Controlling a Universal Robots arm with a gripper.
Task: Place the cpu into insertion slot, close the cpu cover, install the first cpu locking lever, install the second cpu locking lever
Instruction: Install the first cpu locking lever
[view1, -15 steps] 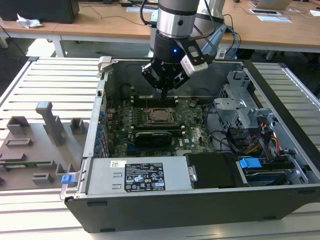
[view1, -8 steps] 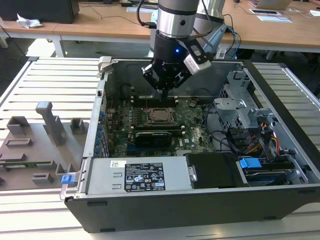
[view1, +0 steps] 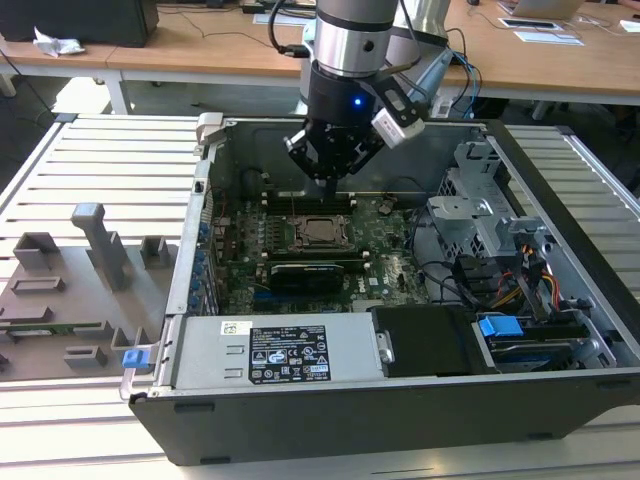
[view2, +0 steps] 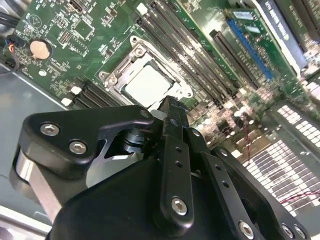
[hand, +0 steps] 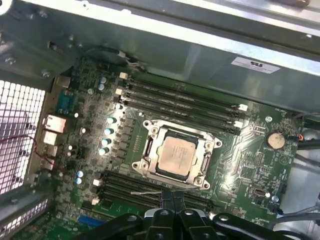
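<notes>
**Slatted metal table (view1: 100, 150) carried an open computer as the gripper (view1: 328, 176) hung over the cpu (view1: 322, 231)**

Wooden desks (view1: 200, 50) lined the back of the room while the arm reached down into the open computer case (view1: 350, 425). The gripper's fingers were pressed together with nothing between them. Just below and ahead of the tips, the cpu sat in its socket on the green motherboard (hand: 245, 165). The cpu cover (hand: 150, 152) appeared to lie flat around it.

A thin silvery wire (hand: 145, 192), probably one locking lever, lay nearest the tips. Whether it was hooked down could not be told.

From where I stood, the levers looked like the work in hand. Doing it well would mean pressing squarely on the wire's end and keeping the closed tips clear of the memory slots (hand: 185, 102) flanking the socket.

A white label (view1: 285, 352) on the power supply, well away from the tool, and a white sticker (hand: 255, 65) on the case wall beyond it carried print too small to make out.
</notes>
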